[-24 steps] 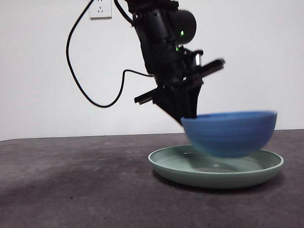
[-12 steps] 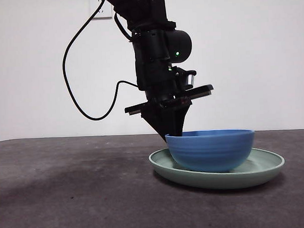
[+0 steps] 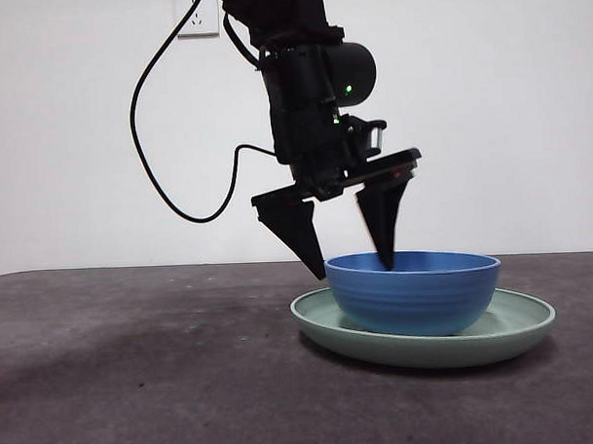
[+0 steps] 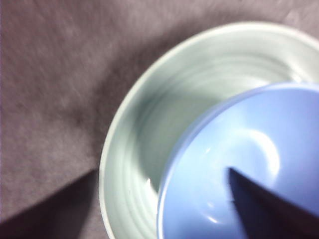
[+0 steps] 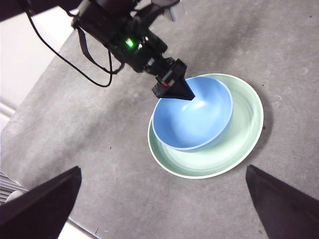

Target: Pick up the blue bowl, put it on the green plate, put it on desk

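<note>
Medium-blue, ridged and deep, the round bowl (image 3: pixel 414 293) is seated inside the wide, pale mint-green plate (image 3: pixel 495 340) on the dark grey-brown matte worktop (image 3: pixel 136 374). It is straddled by the left gripper (image 3: pixel 355 270), fingers (image 3: pixel 299 234) released, one either side of its rim. The right gripper (image 5: pixel 164 199) is held high above, fingers spread wide.

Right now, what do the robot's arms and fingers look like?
The left arm is chunky and black, with a rounded body bearing a small green light. A thin black cable loops beside it. The left gripper has two black fingers shaped like pointed wedges under a flat bar. The right gripper shows two plain black pointed fingers.
</note>
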Tool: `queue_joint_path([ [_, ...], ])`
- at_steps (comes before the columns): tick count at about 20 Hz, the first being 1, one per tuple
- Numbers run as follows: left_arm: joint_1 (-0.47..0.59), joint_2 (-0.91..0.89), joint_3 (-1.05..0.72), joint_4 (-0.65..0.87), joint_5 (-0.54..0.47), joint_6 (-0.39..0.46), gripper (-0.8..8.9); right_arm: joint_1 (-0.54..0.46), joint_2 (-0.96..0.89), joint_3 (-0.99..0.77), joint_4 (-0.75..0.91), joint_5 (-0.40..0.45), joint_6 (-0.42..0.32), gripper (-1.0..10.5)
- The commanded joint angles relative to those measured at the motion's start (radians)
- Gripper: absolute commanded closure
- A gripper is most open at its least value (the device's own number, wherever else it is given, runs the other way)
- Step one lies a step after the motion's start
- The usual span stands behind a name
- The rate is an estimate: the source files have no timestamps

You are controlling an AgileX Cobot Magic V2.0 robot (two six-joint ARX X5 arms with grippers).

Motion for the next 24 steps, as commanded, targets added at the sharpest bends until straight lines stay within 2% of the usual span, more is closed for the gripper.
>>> queue_joint_path([
  [1,-0.008,0.032,0.063,-0.022,-0.004,0.003,3.06,0.000,0.001,0.018,0.012,0.001,-0.007,3.9],
  [3,-0.008,0.032,0.105,-0.058,-0.004,0.003,2.94,0.000,0.001,0.018,0.012,0.002,-0.007,3.9],
  [6,-0.008,0.031,0.188,-0.173,-0.004,0.004,2.09,0.000,0.001,0.018,0.012,0.002,-0.002,3.9],
  [9,-0.006,0.018,0.262,-0.279,0.001,0.008,2.11,0.000,0.001,0.018,0.011,0.001,0.002,3.9],
  [12,-0.002,-0.054,0.261,-0.312,0.013,0.015,2.11,0.000,0.001,0.018,0.011,0.001,0.001,3.9],
  [20,0.053,-0.394,0.216,-0.332,0.013,0.074,2.16,0.000,0.002,0.018,0.011,-0.002,0.000,3.9],
  [24,0.087,-0.613,0.069,-0.297,0.021,0.108,2.18,0.000,0.006,0.018,0.011,-0.002,0.000,3.9],
])
